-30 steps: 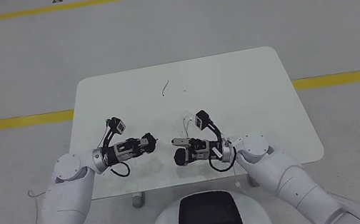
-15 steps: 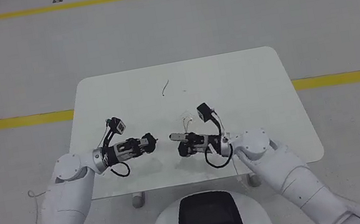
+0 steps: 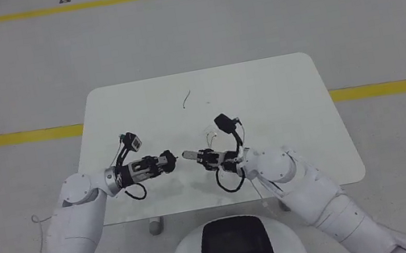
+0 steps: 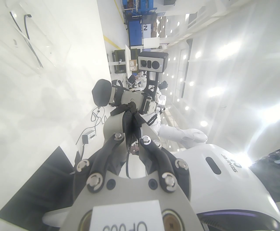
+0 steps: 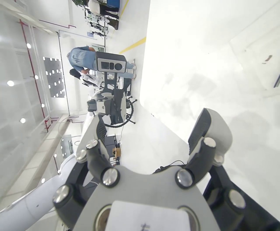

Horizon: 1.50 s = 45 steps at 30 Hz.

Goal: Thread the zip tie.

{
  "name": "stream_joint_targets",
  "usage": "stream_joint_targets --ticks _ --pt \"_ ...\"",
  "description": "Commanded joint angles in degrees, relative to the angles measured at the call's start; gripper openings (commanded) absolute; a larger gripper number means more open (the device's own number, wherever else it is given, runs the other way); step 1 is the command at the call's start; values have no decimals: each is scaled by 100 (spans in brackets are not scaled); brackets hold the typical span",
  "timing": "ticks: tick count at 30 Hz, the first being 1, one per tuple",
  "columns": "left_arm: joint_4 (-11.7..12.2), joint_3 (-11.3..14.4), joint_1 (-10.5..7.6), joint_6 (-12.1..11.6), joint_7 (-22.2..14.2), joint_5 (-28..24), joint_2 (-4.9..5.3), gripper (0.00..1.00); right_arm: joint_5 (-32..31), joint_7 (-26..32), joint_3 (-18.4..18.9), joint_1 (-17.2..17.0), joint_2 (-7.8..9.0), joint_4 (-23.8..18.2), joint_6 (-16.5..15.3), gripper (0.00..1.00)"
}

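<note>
The zip tie (image 3: 186,97) lies untouched near the tabletop's (image 3: 280,96) far edge, threading apparently not yet begun, as the left fingers (image 4: 127,119) sit pinched together and the right fingers (image 5: 200,126) gape wide, both seemingly empty.

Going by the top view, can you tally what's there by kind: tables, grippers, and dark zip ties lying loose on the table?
Table: 1
Grippers: 2, the left gripper and the right gripper
Dark zip tie lying loose: 1
Total: 4
</note>
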Motion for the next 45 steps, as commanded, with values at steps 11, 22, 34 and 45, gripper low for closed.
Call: stream_joint_targets --ticks 11,22,34,45 --pt "0 0 0 0 0 0 0 0 -500 -234 34 221 10 -402 780 100" --pt "0 0 0 0 0 0 0 0 -1638 -281 -381 1054 -290 365 1332 100" --pt "0 0 0 0 0 0 0 0 -1892 -111 -397 1335 -625 1067 1332 100" --pt "0 0 0 0 0 0 0 0 -2703 163 -520 1574 -723 1260 1332 100"
